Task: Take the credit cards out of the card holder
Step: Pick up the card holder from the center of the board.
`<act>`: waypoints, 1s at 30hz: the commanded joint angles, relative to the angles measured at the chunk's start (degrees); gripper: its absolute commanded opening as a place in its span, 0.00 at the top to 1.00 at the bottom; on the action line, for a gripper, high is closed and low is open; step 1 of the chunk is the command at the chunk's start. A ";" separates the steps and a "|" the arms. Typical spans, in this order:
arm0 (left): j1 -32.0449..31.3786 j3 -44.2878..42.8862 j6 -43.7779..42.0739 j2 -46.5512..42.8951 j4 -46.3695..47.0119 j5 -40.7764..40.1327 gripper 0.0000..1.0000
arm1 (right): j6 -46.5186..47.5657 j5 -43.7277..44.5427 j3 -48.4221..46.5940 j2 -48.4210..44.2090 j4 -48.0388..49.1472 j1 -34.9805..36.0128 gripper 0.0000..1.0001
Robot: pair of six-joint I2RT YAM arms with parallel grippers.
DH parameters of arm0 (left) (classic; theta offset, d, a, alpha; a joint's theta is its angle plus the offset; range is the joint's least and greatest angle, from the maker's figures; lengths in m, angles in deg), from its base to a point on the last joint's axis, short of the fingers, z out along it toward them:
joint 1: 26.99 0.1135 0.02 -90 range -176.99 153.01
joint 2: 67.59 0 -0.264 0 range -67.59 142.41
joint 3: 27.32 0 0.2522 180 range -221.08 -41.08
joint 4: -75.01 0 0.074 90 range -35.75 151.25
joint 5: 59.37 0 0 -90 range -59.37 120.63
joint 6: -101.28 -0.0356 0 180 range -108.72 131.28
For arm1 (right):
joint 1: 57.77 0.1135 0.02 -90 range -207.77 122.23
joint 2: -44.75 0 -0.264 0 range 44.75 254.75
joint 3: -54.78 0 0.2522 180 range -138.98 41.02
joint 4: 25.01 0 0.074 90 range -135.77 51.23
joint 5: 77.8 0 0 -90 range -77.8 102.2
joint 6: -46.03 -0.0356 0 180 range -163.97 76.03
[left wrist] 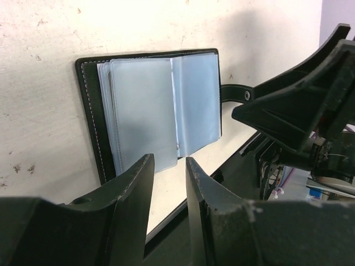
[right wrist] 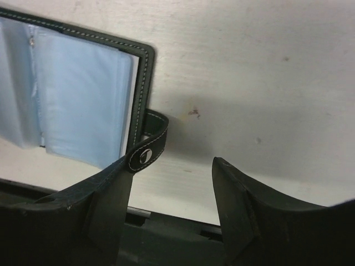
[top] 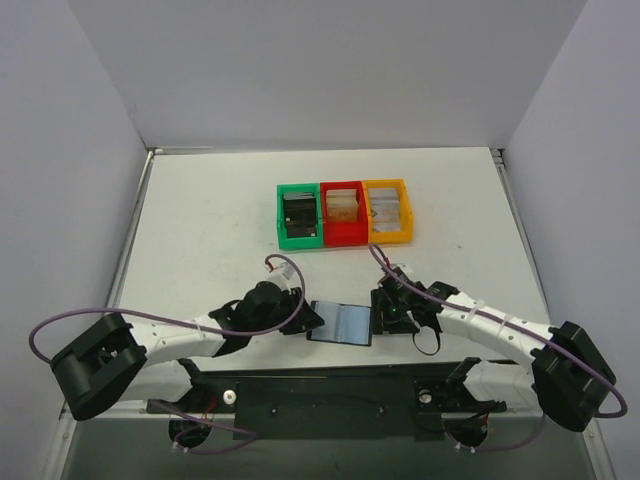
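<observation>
The card holder (top: pixel 340 322) lies open near the table's front edge, black with grey-blue glossy pockets. It lies in the middle of the left wrist view (left wrist: pixel 150 111) and shows at the left of the right wrist view (right wrist: pixel 83 105). I cannot make out separate credit cards in the pockets, and no card lies loose. My left gripper (top: pixel 308 320) is at the holder's left edge, jaws a narrow gap apart and empty (left wrist: pixel 169 166). My right gripper (top: pixel 385 312) is at its right edge, jaws wide open and empty (right wrist: pixel 172 166). The snap tab (right wrist: pixel 147 151) rests against the tip of its left finger.
Green bin (top: pixel 298 215), red bin (top: pixel 343 212) and yellow bin (top: pixel 388 210) stand side by side at mid-table, each holding a stack. The black mounting plate (top: pixel 330 395) runs just in front of the holder. The right arm (left wrist: pixel 299 111) looms in the left wrist view.
</observation>
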 commanded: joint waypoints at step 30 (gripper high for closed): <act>5.68 2.21 -1.77 -14.66 -7.24 -1.07 0.60 | 3.92 8.24 -9.20 2.68 -8.74 2.56 1.00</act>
